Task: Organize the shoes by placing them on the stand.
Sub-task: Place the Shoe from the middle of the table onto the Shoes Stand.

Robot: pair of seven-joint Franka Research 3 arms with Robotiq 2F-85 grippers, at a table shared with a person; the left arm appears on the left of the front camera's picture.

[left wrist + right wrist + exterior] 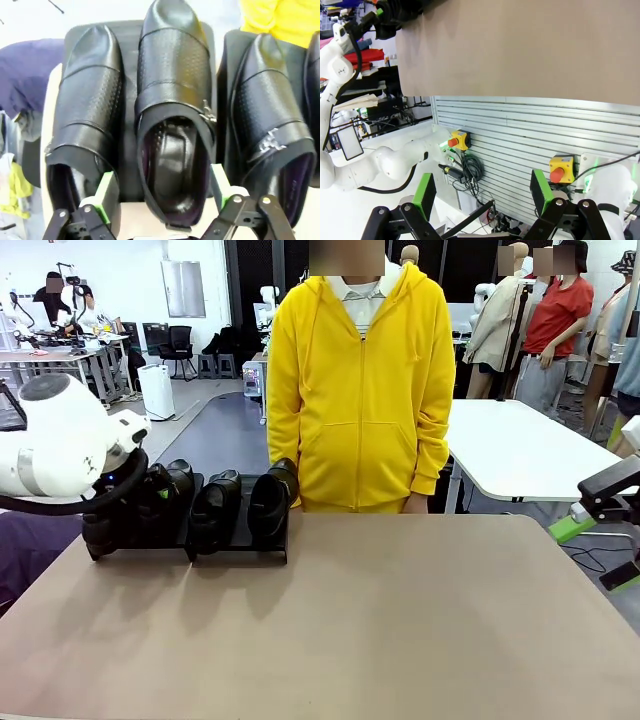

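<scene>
A wide tan tabletop (pixel 380 620) fills the room's foreground, bare across most of its near half, with a workshop of desks and chairs behind it. Nearest to me in my left wrist view, my left pincer (pixel 165 192) stands open, its green pads (pixel 106 192) spread to either side of the heel end of one black shoe (pixel 172 115), not pressing on it as far as I can tell. That shoe lies toe-up toward twelve o'clock on the stand (pixel 127 150), just beside a second shoe (pixel 87 110) at its nine o'clock, and a third shoe (pixel 267 115) with a metal buckle sits at its three o'clock on the neighbouring panel. From the front, the stand (pixel 240 550) sits at about ten o'clock on the tabletop, near the far edge, with my left arm (pixel 60 445) bent over its left end and covering the shoes there; two shoes (pixel 217 505) on the right panel show plainly, side by side. My right pincer (pixel 482 192) is also open, holding nothing, hanging off the tabletop's side and looking at a slatted metal wall with yellow stop buttons (pixel 560 167). Farthest off, at twelve o'clock, a person in a yellow hoodie (pixel 360 390) stands against the tabletop's far edge, just behind the stand.
</scene>
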